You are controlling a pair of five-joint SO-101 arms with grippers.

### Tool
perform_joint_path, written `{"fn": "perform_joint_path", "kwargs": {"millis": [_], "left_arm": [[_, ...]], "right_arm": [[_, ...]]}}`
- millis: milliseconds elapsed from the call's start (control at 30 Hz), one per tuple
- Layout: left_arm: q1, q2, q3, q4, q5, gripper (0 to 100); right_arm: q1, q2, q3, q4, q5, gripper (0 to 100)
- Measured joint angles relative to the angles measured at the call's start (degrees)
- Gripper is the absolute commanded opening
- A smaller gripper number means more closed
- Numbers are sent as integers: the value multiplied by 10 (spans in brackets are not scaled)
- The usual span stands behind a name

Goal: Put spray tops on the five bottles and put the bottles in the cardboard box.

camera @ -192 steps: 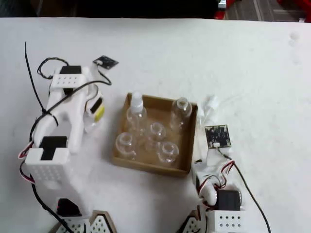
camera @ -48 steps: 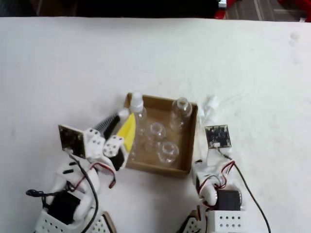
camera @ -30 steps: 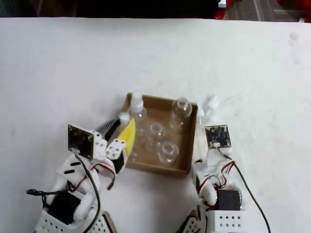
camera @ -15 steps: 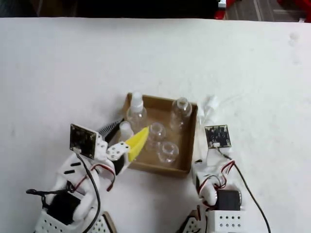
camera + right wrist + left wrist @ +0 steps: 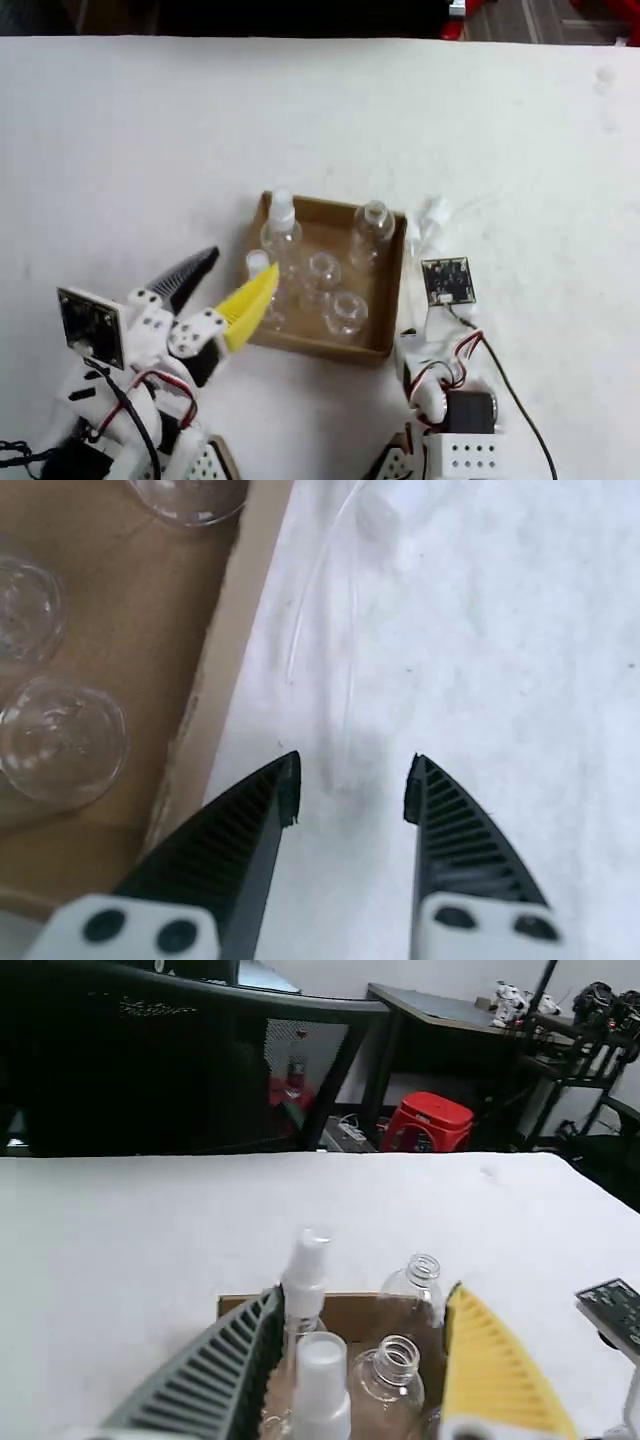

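Fingers (image 5: 248,300) of left gripper (image 5: 240,266) spread wide beside cardboard box (image 5: 330,347).

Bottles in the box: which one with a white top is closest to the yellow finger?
The capped bottle against the cardboard box's left wall, beside the left gripper's yellow fingertip. The other capped bottle stands in the far-left corner.

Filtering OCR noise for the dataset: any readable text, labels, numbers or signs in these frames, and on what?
No text here can be read.
Chair back, left wrist view: a faint pale row of marks, too blurred to read.
Circuit board on the arm beside the cardboard box: any print is too small to read.
Bottles: clear, no labels visible.
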Motion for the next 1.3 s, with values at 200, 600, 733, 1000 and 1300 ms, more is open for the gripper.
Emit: {"fn": "perform_joint_path", "kwargs": {"millis": [200,600,733,1000,1300], "left_arm": [[-143,0,56,-20,0,241],[-315,4,258,-142,0,241],[-315,4,314,-165,0,241],[-317,5,344,-168,-120,241],[-319,5,344,-113,-216,244]], "right_arm": [[0,0,0,0,0,153],[0,0,0,0,0,152],[11,0,0,-65,0,152],[86,0,0,-261,19,152],[113,2,-62,-285,109,88]]}}
